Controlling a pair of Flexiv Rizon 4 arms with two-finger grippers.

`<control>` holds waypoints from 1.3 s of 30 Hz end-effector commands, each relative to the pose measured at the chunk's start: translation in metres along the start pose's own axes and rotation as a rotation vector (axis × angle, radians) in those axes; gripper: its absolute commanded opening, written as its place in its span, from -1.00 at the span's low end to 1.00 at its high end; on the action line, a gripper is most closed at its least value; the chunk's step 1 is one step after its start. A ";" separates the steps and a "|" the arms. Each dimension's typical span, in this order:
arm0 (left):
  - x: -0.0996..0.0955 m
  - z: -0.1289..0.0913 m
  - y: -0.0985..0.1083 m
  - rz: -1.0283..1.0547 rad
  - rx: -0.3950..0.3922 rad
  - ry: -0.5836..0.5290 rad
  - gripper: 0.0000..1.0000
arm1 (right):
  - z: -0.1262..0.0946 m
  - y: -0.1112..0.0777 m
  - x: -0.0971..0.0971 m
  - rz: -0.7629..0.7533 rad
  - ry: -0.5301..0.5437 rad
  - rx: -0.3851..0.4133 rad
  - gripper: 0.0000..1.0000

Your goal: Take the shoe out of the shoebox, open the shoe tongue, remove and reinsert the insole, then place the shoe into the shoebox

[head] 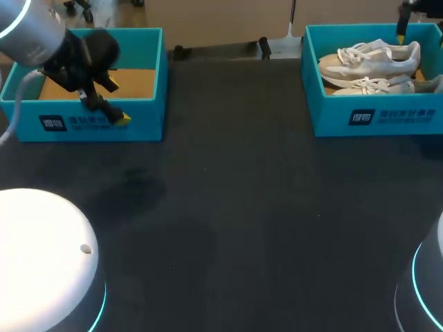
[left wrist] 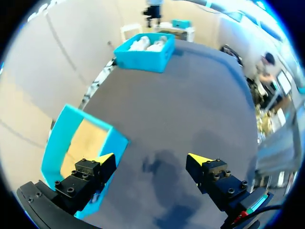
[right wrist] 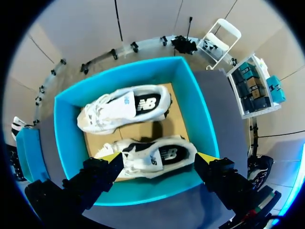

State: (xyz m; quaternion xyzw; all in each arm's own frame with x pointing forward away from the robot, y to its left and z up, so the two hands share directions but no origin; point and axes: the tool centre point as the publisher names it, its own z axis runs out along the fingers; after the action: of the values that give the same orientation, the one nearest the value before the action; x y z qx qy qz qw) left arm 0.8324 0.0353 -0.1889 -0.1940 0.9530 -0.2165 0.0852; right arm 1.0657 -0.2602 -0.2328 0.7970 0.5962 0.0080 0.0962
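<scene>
Two white sneakers stand upright in the teal shoebox [head: 374, 117] at the back right: one shoe [head: 370, 57] farther back, the other shoe [head: 374, 86] nearer the front wall. My right gripper [head: 402, 29] hangs above this box. In the right wrist view it [right wrist: 159, 157] is open, straddling the nearer shoe [right wrist: 155, 160] from above without touching it; the farther shoe [right wrist: 124, 107] lies beyond. My left gripper [head: 116, 102] is open over the front wall of an empty teal box [head: 104, 124] at the back left. Nothing is between its fingers [left wrist: 106, 158].
The empty left box [left wrist: 71, 138] shows a bare cardboard floor. A dark tabletop [head: 228, 207] spreads between and in front of the two boxes. From the left wrist view, the shoebox with the sneakers [left wrist: 143, 50] sits far across the table.
</scene>
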 end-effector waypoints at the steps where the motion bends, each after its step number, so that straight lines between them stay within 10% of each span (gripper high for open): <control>1: -0.004 0.000 0.003 -0.217 -0.046 -0.057 1.00 | -0.006 -0.019 0.000 0.003 0.000 -0.007 1.00; 19: -0.037 0.006 0.039 -0.670 -0.108 -0.160 1.00 | -0.019 -0.102 0.005 0.090 0.040 0.060 1.00; 39: -0.059 -0.025 0.034 -0.820 -0.199 -0.179 1.00 | -0.007 -0.166 -0.005 -0.051 0.044 0.021 1.00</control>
State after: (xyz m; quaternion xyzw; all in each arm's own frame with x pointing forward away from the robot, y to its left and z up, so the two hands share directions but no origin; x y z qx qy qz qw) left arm 0.8717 0.1024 -0.1910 -0.5705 0.8086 -0.1375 0.0427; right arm 0.9184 -0.2133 -0.2494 0.7868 0.6137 -0.0106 0.0649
